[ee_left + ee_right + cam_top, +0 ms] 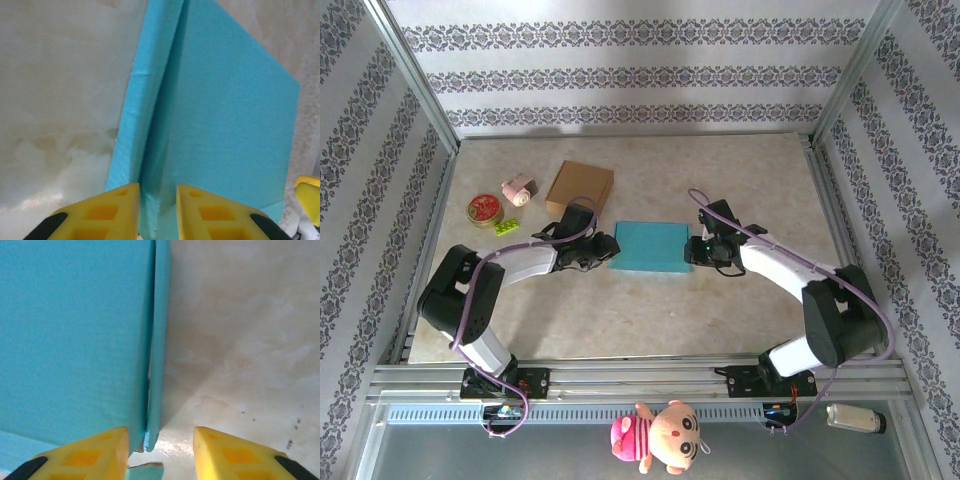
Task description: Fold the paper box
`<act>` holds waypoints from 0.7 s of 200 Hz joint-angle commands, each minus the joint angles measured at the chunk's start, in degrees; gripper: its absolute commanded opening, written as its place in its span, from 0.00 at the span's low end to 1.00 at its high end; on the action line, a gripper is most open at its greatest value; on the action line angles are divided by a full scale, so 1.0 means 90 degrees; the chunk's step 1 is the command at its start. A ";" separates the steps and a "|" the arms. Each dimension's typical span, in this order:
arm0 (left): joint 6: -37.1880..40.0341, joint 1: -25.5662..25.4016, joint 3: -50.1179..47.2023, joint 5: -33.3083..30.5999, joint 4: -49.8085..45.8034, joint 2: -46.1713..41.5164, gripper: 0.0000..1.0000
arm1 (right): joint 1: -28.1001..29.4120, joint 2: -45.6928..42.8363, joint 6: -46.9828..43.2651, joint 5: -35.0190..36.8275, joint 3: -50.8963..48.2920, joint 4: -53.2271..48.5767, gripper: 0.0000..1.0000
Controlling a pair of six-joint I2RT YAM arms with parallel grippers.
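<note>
**Two hands flank the teal box, one at each end flap**

The paper box (650, 247) lies flat in the middle of the counter (650, 320), a teal rectangle with an arm reaching in from either side. The placing looks deliberate: each arm takes one short end, so the box is braced from both sides and cannot slide off when a flap is pushed.

The left hand (157, 187) is partly open, its yellow fingers (120, 210) astride the raised side flap at the box's left end. The flap's edge stands up between them, close against the outer finger, with a sliver of room on the inner side — a loose straddle, not a pinch I can confirm.

The right hand (160, 430) mirrors it, also partly open. The thin right-end flap hangs between its fingers with bare counter visible on the outer side, so nothing is clamped there.

My reading is that both flaps are being lined up for creasing inward, and the open stance lets each hand guide a flap without crumpling it.

A brown carton (580, 187) sits close behind the left hand; a red tin (483, 210) and a green brick (506, 226) sit well apart at the far left, out of the working space.
</note>
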 commanded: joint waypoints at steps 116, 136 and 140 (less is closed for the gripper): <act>0.0806 -0.0009 0.0812 -0.0689 -0.0772 0.0613 0.46 | -0.0321 0.1281 0.0123 -0.0364 0.0363 0.0766 0.54; 0.0742 -0.0009 0.0671 -0.0562 -0.0609 0.0925 0.34 | -0.0250 0.1430 0.0032 -0.0154 0.0272 0.0797 0.48; 0.0723 -0.0013 0.0628 -0.0541 -0.0564 0.0969 0.33 | -0.0230 0.1457 0.0004 -0.0088 0.0257 0.0802 0.47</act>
